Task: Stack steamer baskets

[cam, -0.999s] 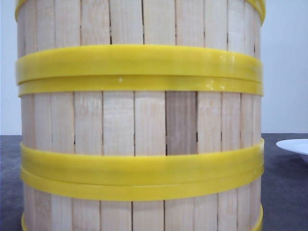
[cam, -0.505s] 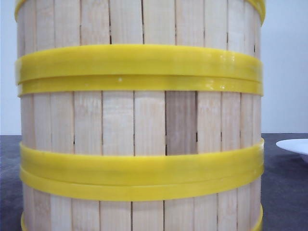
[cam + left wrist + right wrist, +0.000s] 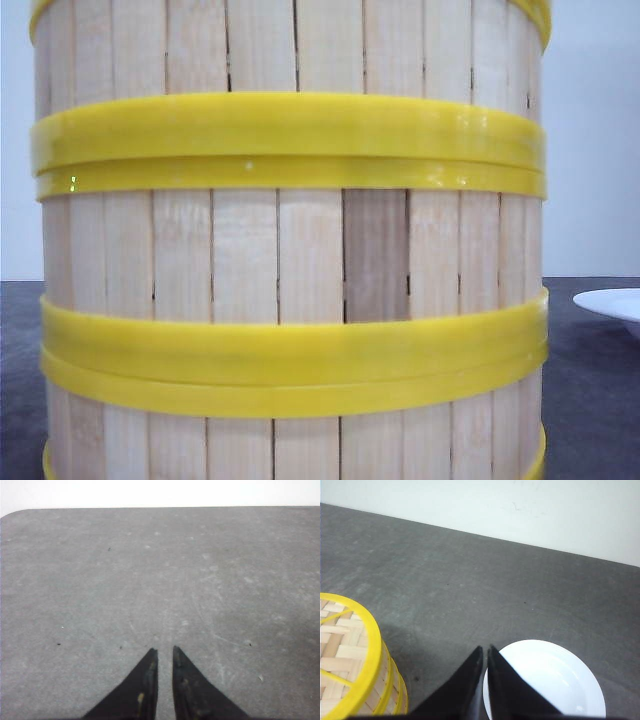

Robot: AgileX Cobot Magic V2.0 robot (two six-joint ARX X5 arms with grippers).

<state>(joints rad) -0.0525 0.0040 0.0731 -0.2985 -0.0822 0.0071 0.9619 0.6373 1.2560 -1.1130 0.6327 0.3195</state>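
Light: soft, even, bright light is falling from above across all views.
Glare: small highlights are glinting on the yellow bands of the steamer baskets (image 3: 290,250).
Shadows: the stack is casting a faint shadow on the table (image 3: 470,580); the plate (image 3: 545,680) is washing out white.
Focus: both claws are showing slightly soft; the left wrist view is looking grainy.

Lab-style test setup: bare grey tabletop (image 3: 150,580), plain white wall (image 3: 520,510) behind.
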